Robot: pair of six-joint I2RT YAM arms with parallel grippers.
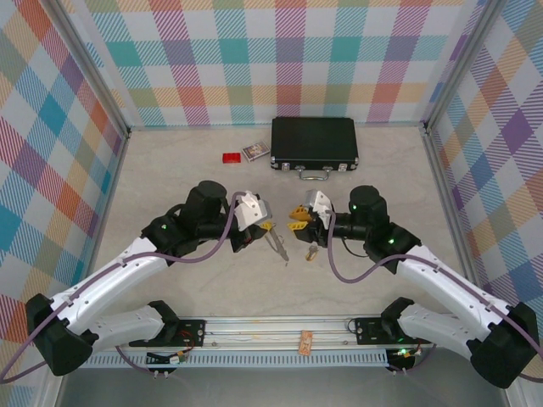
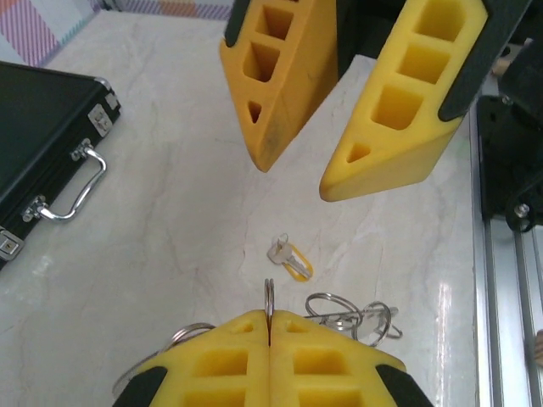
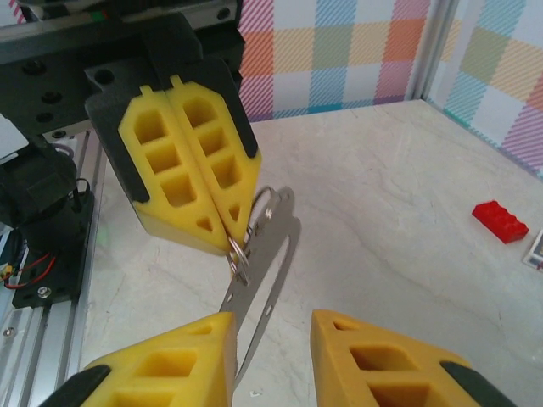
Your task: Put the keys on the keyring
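Left hand (image 2: pixel 269 320) is pressed together, pinching the thin grey metal oval keyring (image 3: pixel 259 271); the right hand (image 3: pixel 271 331) is spread. The tiny silver and yellow-headed keys (image 2: pixel 287 256) lie on the pale worktop (image 2: pixel 170 229) between them.

We can't read any text in these views. Small printed card (image 1: pixel 255 152) beside the red block (image 1: pixel 231 158) carries a coloured print, too small for us to resolve. Tan tag (image 1: pixel 305 342) on the front rail (image 1: pixel 254 326) is too blurred for us to tell any marking.
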